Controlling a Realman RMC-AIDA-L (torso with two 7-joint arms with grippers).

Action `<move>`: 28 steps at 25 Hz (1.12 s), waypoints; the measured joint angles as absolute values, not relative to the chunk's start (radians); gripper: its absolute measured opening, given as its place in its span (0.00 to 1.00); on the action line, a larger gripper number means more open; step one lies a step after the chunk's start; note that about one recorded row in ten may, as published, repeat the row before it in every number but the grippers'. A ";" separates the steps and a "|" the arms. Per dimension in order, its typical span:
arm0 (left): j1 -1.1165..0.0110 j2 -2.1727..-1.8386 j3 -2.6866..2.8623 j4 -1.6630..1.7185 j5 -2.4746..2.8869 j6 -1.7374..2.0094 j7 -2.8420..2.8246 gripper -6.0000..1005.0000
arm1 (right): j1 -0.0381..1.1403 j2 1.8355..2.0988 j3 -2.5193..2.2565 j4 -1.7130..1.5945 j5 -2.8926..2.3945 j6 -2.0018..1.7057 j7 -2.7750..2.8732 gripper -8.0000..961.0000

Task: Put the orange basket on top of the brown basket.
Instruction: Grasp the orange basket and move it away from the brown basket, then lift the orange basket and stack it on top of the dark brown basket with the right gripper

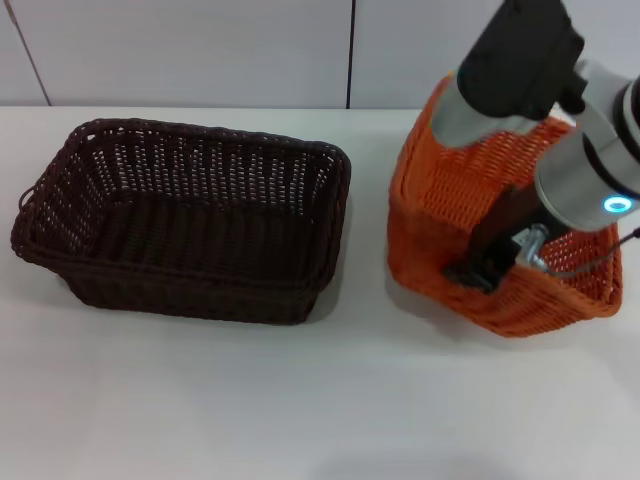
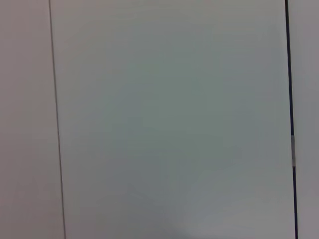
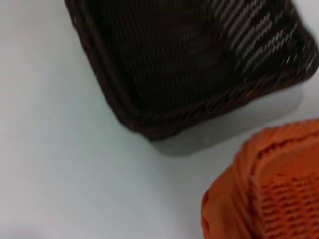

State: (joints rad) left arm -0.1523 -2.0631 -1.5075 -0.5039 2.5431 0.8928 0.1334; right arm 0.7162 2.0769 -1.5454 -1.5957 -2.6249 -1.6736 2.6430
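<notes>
Right hand (image 1: 495, 262) grips the near rim of the orange basket (image 1: 470, 190), tilted on the surface (image 1: 300, 400). Brown basket (image 1: 190, 220) sits left, apart.

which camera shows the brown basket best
The head view: the whole brown basket sits in frame, empty, on the table. The right wrist view catches only one end of it. The left wrist view shows none of it.
</notes>
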 joint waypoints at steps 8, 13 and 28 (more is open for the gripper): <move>-0.161 -2.063 -1.508 -0.491 2.542 0.893 0.133 0.77 | 0.749 2.077 -1.601 -1.728 -2.749 -1.664 2.649 0.16; -0.161 -2.063 -1.506 -0.483 2.537 0.893 0.133 0.77 | 0.786 2.077 -1.638 -1.762 -2.845 -1.647 2.645 0.16; -0.161 -2.068 -1.505 -0.482 2.537 0.893 0.109 0.77 | 0.748 2.077 -1.973 -1.804 -2.916 -1.462 2.117 0.16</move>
State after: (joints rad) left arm -0.1611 -2.0679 -1.5054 -0.4816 2.5372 0.8931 0.1089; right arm 0.7476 2.0773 -1.9734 -1.8043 -2.9159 -1.4622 2.1171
